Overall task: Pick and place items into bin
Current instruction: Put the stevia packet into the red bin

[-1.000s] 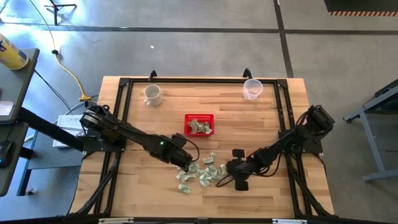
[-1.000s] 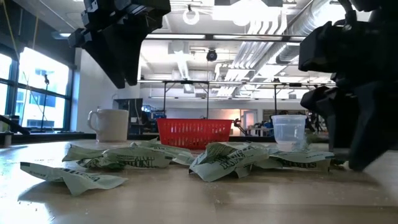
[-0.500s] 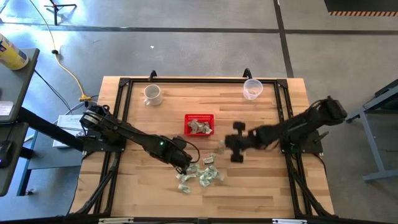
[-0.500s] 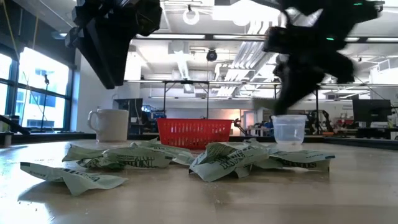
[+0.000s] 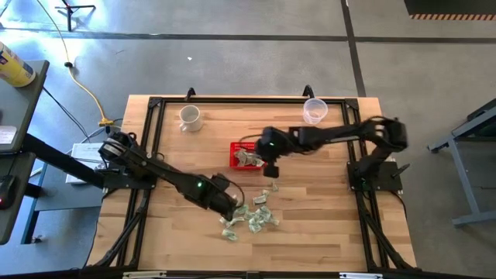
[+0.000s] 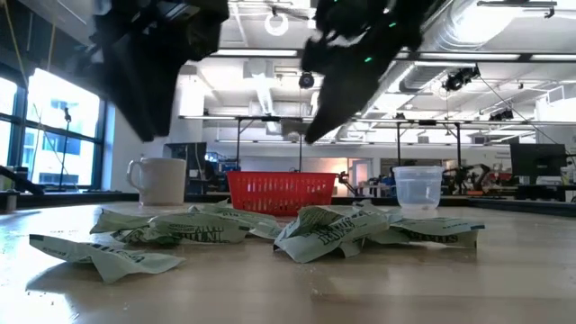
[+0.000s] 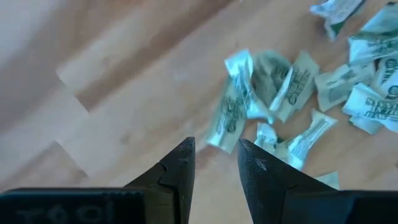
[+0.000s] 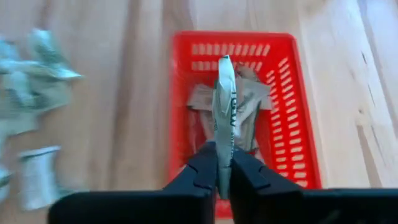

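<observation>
A white ceramic mug (image 5: 190, 117) stands near the far left corner of the pale wooden bench (image 5: 178, 248). The left arm reaches in from the bench's left edge, and the left gripper (image 5: 229, 203) hangs just above the left fringe of a loose heap of small pale green-and-white crinkled wrappers (image 5: 253, 215), which lies toward the near edge, around the middle of the bench. In the left wrist view its two dark fingers (image 7: 179, 168) stand slightly apart with bare wood between them; nothing is held, and the nearest wrapper pieces (image 7: 249, 99) lie just ahead of the tips.

The small bright red rectangular mesh-walled basket (image 5: 236, 146) sits near the middle of the bench, between the heap and the far edge. A few crumpled wrappers (image 5: 248, 158) already rest on its floor.

The right arm stretches across from the bench's right edge, and the right gripper (image 5: 270, 164) hovers over the basket's right side. Its fingers (image 8: 199, 167) are clenched on one thin green-and-white wrapper strip (image 8: 223, 118), which stands on edge between the tips, directly above the basket's inside (image 8: 292, 124). One more wrapper (image 5: 273, 186) lies alone on the wood between basket and heap.

A clear plastic cup (image 5: 314, 111) stands near the far right corner. In the low view the mug (image 6: 160, 180), the basket (image 6: 281, 192) and the cup (image 6: 418, 190) line up behind the wrappers (image 6: 333, 229).
</observation>
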